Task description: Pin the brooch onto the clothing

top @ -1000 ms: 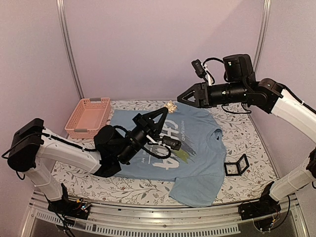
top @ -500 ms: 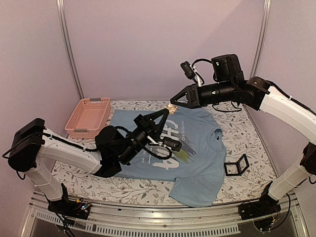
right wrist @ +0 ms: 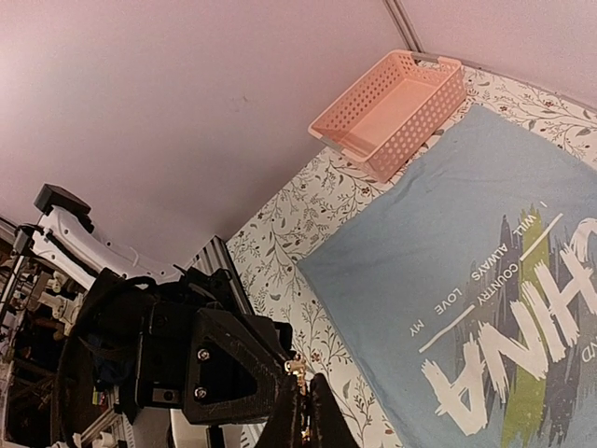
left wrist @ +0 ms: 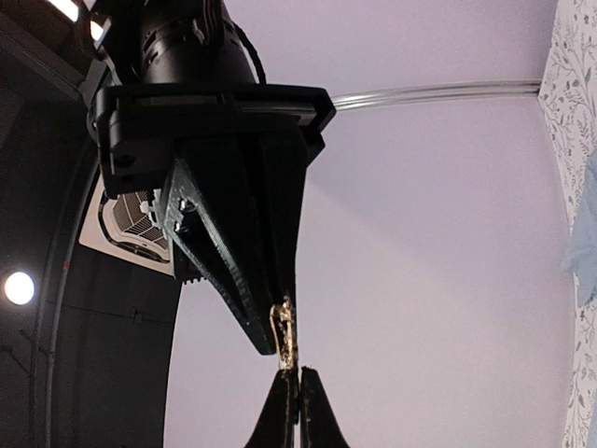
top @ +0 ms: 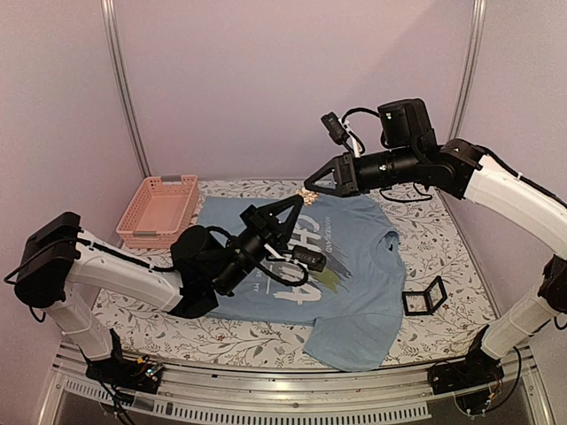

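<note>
The brooch (top: 306,191) is held up in the air, above the far edge of the blue T-shirt (top: 354,266). The left claw (top: 298,198) is squeezed tight on it from below. The right claw (top: 311,188) is pinched on it from the other side. Both arms are stretched out so their tips meet. "CHINA" is printed in big white letters, and "LOVE" and "COUNTRY" can be read beside it.

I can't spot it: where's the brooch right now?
In the top view the brooch hangs mid-air above the far edge of the T-shirt, where the left gripper and right gripper meet tip to tip.
</note>
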Action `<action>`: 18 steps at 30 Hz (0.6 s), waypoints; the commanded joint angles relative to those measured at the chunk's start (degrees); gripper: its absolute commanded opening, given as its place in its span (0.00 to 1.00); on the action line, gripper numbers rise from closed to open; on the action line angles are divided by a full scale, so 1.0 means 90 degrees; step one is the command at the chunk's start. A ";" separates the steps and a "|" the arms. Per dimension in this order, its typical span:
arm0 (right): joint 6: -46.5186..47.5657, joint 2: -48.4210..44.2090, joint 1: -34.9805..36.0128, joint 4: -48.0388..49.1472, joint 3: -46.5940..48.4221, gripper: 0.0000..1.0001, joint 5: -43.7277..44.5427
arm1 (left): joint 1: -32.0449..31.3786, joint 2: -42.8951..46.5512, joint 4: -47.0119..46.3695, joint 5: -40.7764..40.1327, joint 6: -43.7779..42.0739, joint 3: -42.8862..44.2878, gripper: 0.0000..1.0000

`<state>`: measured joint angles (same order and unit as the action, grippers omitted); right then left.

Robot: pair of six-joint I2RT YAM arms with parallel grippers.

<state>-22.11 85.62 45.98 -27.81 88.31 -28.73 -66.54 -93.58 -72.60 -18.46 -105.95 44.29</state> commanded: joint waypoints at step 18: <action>0.0017 -0.0788 0.0058 0.1509 -0.0772 0.00 0.1645 | -0.0016 0.0654 0.1865 -0.0160 0.4932 0.0148 0.63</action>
<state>-22.04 83.31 46.13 -24.05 84.84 -20.08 -66.61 -92.79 -68.90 -21.30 -87.09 44.31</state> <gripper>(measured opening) 0.006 0.599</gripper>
